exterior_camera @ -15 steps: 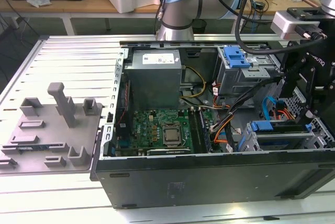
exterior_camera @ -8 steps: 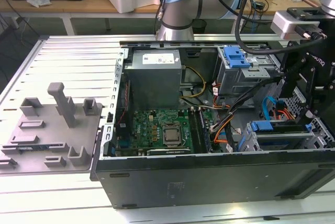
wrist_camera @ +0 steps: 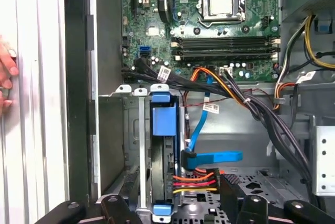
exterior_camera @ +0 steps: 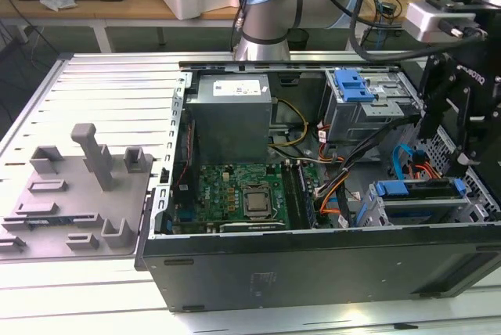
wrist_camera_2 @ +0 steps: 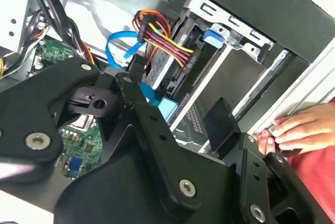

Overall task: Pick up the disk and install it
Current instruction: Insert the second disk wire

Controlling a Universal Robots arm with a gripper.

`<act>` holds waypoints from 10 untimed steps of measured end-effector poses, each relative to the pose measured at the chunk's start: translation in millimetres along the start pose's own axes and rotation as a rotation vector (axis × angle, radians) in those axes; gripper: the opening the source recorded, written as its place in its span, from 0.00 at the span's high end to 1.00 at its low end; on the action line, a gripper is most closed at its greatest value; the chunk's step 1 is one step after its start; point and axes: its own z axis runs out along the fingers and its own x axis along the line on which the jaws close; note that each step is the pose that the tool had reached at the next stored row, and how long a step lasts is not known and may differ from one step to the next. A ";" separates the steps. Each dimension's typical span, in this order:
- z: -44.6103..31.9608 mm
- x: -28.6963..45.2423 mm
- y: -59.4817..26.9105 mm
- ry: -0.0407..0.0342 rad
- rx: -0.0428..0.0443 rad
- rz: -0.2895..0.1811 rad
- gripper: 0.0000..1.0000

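Gripper (wrist_camera: 178, 205) above seated disk (wrist_camera: 160, 150); second wrist view adds hand (wrist_camera_2: 298, 130).

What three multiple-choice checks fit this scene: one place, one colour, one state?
1. Where is the disk?
A. On the grey tray outside the case
B. In the drive cage inside the case
C. On top of the power supply

2. What colour is the flat data cable at the disk?
A. Blue
B. Green
C. White

3. How is the processor socket?
A. Under a fan cooler
B. Covered by cables
C. Bare, no cooler on it

Answers:
1 B: in the first wrist view its blue carrier stands between the cage walls.
2 A: a blue ribbon runs to its connector end.
3 C: the chip's metal top is exposed.
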 end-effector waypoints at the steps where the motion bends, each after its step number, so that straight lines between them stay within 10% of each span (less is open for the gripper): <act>1: -0.6 -4.3 0.8 0.0056 0.0003 -0.001 0.28; 4: -2.0 -15.0 4.7 0.0339 0.0023 -0.011 0.28; 10: -2.0 -15.1 9.0 0.0408 0.0063 -0.038 0.28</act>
